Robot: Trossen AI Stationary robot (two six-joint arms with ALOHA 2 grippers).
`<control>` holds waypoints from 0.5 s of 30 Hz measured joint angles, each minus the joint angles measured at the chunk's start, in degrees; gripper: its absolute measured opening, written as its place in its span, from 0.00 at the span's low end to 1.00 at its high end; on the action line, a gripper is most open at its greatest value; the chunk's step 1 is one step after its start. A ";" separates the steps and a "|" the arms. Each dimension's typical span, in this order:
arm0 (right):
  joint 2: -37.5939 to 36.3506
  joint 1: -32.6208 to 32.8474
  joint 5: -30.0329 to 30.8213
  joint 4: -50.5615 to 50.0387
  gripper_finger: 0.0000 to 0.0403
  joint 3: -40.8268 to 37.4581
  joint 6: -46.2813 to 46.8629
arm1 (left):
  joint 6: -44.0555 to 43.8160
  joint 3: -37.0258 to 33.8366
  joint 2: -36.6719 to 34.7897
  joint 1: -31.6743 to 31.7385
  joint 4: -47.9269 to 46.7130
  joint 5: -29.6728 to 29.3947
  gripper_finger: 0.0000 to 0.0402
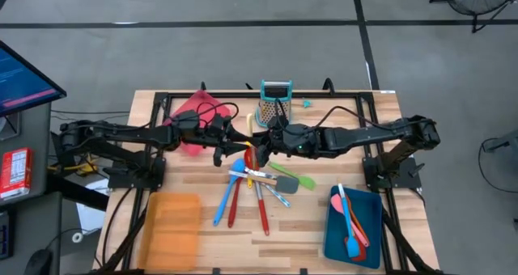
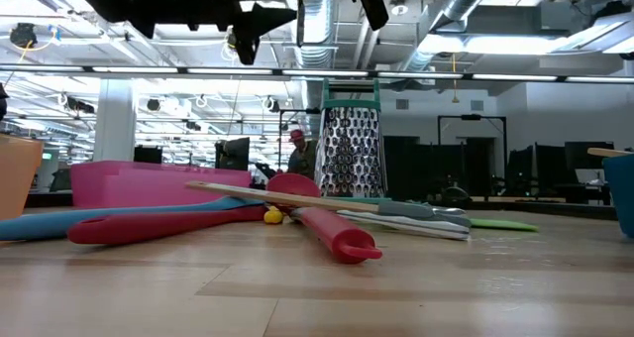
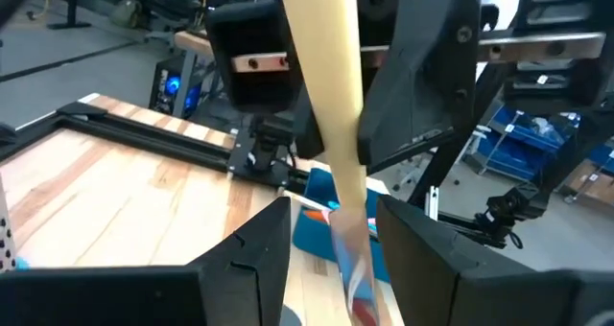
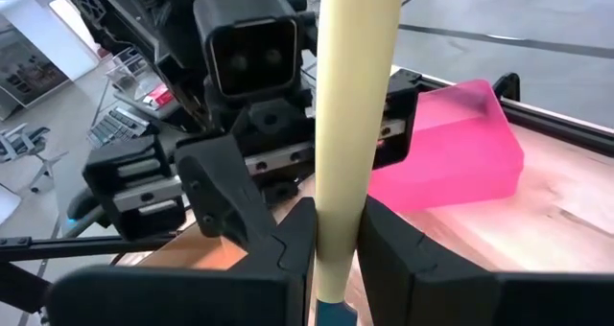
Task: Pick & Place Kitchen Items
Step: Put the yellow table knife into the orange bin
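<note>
Right end effector (image 4: 334, 244) clamped on cream utensil handle (image 4: 353, 115); left end effector (image 3: 331, 240) open.

blocked below both grippers: loose heap of red, blue and green long-handled utensils (image 1: 257, 188) | blocked just behind right gripper (image 1: 257, 151): teal-framed metal box grater (image 1: 274, 103) | blocked facing it, close: left gripper (image 1: 232, 150) | free toward near table edge: bare wooden tabletop (image 1: 267, 247)
</note>
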 joint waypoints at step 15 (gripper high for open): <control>0.02 -0.11 -0.13 -0.15 0.14 0.00 -1.45 | -0.12 0.00 0.03 0.00 3.81 4.54 0.46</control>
